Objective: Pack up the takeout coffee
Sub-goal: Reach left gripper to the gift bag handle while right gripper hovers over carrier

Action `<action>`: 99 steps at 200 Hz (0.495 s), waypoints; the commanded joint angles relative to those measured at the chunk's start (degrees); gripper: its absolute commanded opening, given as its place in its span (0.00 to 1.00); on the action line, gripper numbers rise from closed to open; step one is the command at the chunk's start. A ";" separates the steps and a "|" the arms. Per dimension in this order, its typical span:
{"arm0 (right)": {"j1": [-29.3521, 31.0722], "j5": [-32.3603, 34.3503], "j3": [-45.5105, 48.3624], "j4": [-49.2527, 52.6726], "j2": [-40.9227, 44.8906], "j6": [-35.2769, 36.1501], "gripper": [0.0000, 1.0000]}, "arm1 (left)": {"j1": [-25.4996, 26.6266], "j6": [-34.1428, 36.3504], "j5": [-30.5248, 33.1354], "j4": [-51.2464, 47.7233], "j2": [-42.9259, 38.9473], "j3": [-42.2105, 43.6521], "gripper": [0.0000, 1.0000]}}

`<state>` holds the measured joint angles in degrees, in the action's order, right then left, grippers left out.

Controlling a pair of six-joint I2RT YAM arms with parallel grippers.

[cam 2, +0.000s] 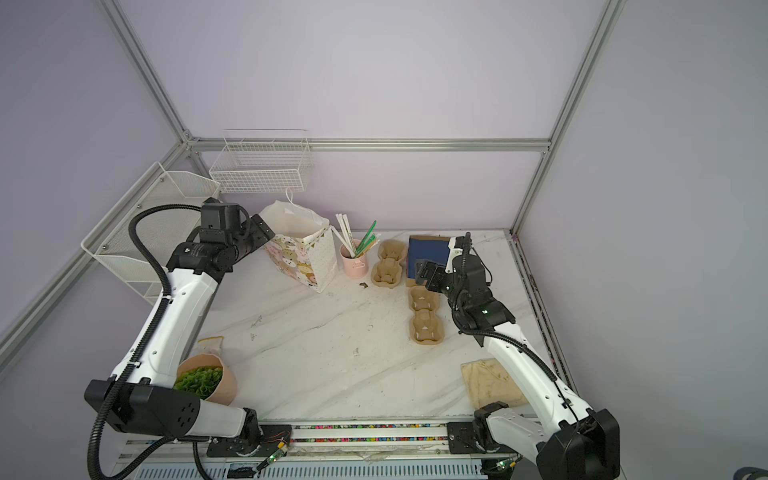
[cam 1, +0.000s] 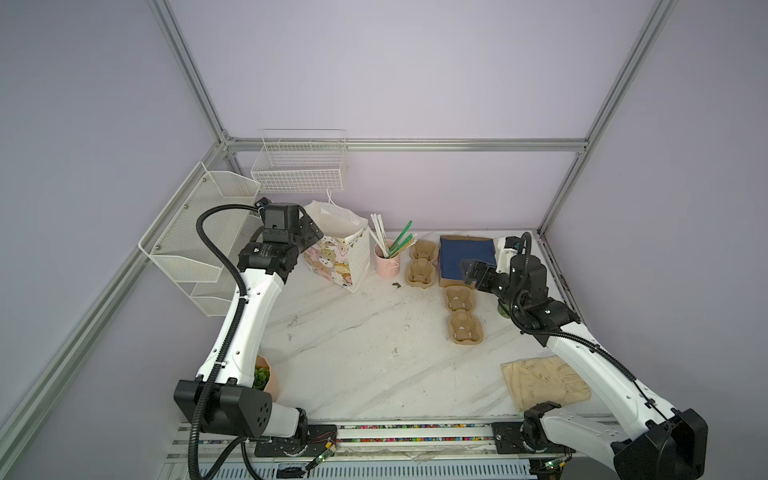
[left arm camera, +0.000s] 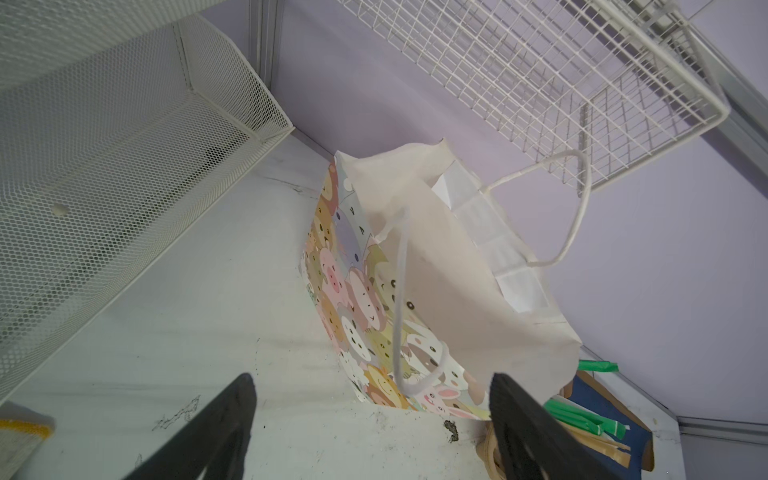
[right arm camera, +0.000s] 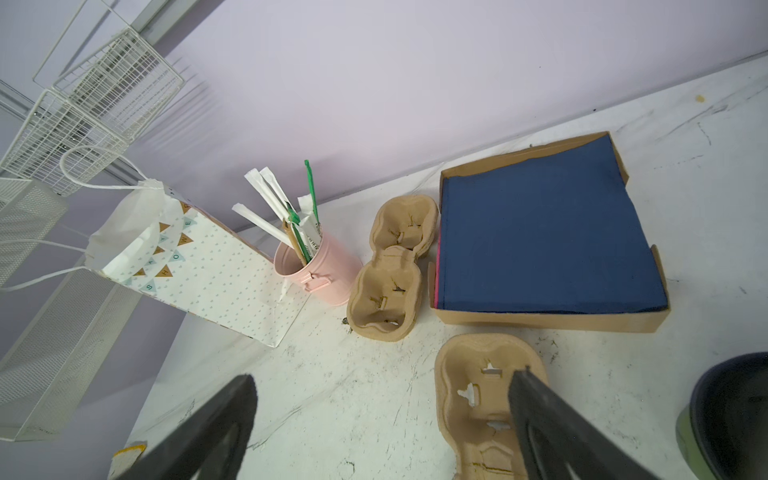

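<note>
The pale marbled worktop [cam 1: 353, 353] carries everything. The largest thing on it is the paper gift bag [cam 1: 338, 257], standing upright at the back with its mouth gaping, ready to take the order. The left tool [left arm camera: 371, 379] hangs just beside the bag's near rim. Its jaws are spread wide with nothing between them but the drooping cord handle, which they do not pinch. I judge it is there to steady the bag or hold its mouth open.

Further right lies a cardboard box of blue napkins [cam 1: 465, 255]. Then come two tan pulp cup trays, one [cam 1: 422, 266] beside the box and one [cam 1: 462, 318] nearer the front. The right tool [right arm camera: 382, 374] hovers over that nearer tray, jaws fully apart and empty. A pink mug [cam 1: 387, 264] of straws stands between the bag and the trays.

The coffee cup [right arm camera: 725, 419], olive-green on the outside, sits on the worktop just beside the nearer tray. It is under the right arm and mostly hidden in both top views. It is not yet gripped, trayed or bagged.
</note>
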<state>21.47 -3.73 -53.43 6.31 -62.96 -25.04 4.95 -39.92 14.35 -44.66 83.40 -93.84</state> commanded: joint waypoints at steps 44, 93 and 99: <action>1.19 -2.07 1.04 0.86 1.50 0.12 0.97 | -0.47 -0.06 -3.49 2.57 4.23 -7.01 0.84; 1.80 -2.69 1.04 0.72 0.94 0.25 0.96 | -0.47 -0.44 -6.62 1.93 6.55 -6.98 0.86; 1.94 -2.77 1.04 0.79 0.92 0.25 0.97 | -0.47 -0.42 -6.60 1.57 6.88 -7.05 0.86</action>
<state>22.81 -5.67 -52.77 6.68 -62.52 -25.04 4.86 -39.92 9.30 -43.88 90.06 -95.39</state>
